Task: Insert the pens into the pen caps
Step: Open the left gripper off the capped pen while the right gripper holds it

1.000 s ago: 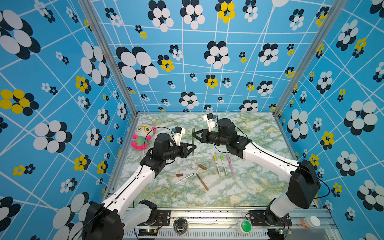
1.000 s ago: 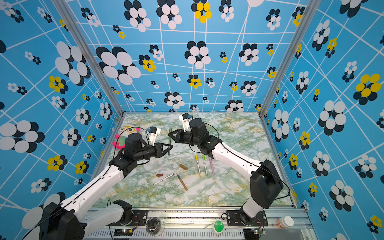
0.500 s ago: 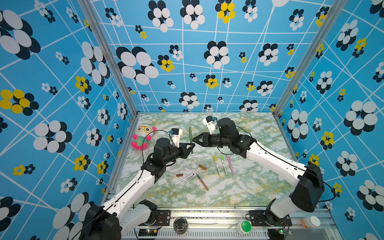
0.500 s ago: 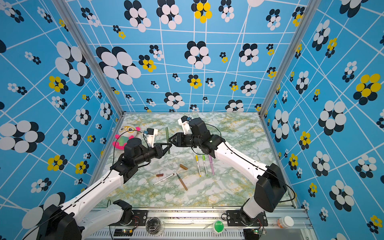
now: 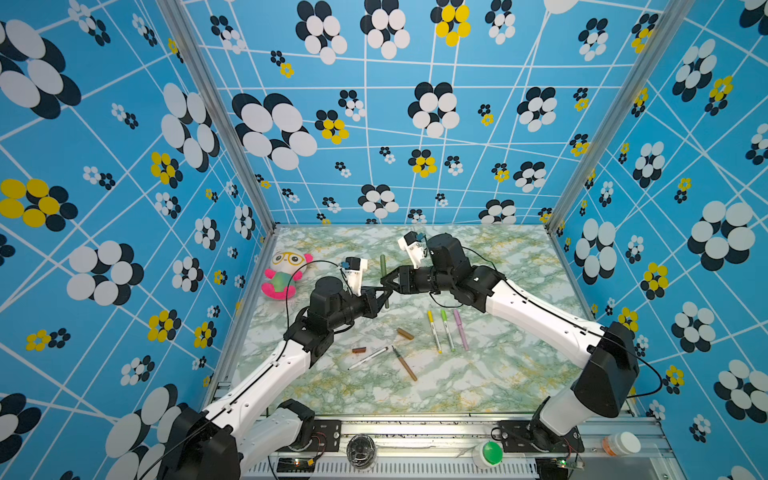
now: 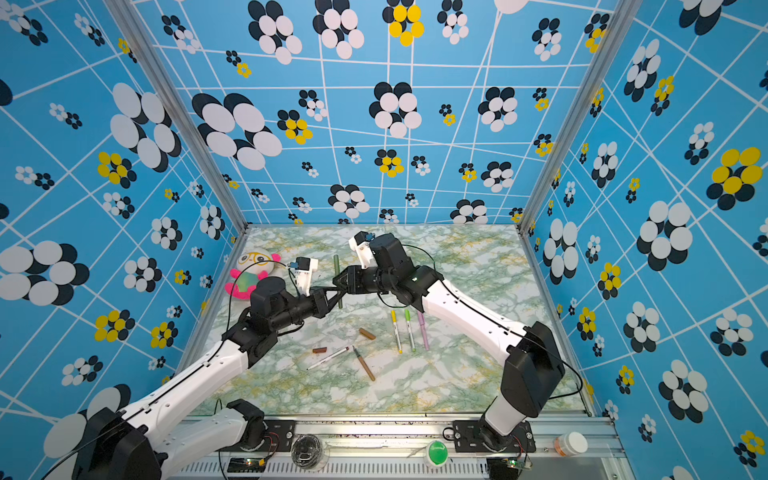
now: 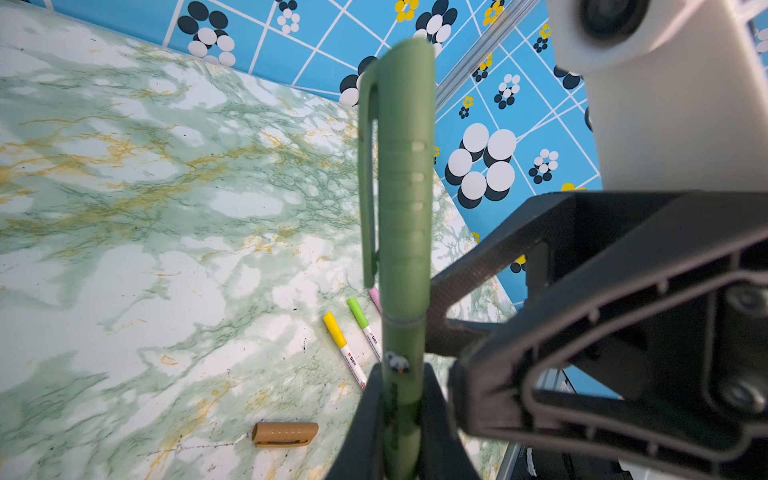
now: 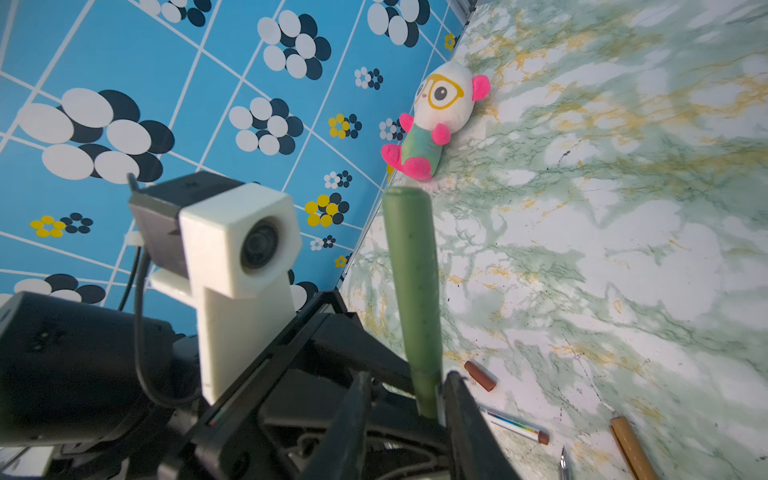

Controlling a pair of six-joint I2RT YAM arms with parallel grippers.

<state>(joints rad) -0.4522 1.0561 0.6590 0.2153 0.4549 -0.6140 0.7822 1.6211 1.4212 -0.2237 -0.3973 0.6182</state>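
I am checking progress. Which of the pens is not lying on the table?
The dark-green pen: the left gripper holds it in the air above the table, cap on. The other pens lie flat on it.

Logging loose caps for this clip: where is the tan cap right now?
In both top views the tan cap lies loose near the middle, just left of the yellow pen and beyond the tan pen.
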